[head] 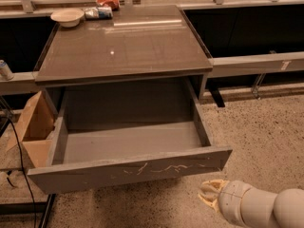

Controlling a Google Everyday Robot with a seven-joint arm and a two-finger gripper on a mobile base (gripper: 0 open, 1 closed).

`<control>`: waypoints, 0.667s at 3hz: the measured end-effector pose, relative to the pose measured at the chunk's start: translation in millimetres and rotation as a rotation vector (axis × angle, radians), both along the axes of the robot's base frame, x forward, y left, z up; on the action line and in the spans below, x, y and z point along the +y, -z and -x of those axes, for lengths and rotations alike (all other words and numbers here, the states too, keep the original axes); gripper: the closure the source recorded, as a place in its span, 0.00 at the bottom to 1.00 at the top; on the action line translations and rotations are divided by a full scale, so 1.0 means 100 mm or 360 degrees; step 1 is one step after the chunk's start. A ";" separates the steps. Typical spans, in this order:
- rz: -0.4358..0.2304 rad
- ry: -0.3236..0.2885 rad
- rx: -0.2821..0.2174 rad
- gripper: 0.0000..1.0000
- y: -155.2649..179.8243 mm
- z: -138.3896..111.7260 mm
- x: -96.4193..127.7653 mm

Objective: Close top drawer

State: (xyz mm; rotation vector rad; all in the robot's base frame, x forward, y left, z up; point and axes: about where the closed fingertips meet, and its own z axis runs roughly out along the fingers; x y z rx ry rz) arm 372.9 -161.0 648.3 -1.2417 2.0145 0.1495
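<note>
The top drawer (pixel 128 171) is pulled far out of the grey cabinet (pixel 123 46). It is wide, deep and empty, with pale squiggly scratches right of centre on its flat front panel. My gripper (pixel 208 194) is at the bottom right, at the end of the white arm, just below and in front of the drawer front's right end. A small gap shows between it and the panel.
A white bowl (pixel 67 16), a silver packet (pixel 98 13) and a red packet (pixel 107 2) lie at the cabinet top's back edge. An open cardboard box (pixel 31 127) stands left of the drawer. A black cable (pixel 19 156) hangs at the left. Speckled floor (pixel 266 137) lies to the right.
</note>
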 end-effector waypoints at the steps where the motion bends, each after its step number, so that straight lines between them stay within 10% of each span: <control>1: -0.0009 -0.0033 -0.0041 1.00 0.05 -0.17 0.10; 2: -0.0021 -0.0076 -0.0076 1.00 0.09 -0.37 0.24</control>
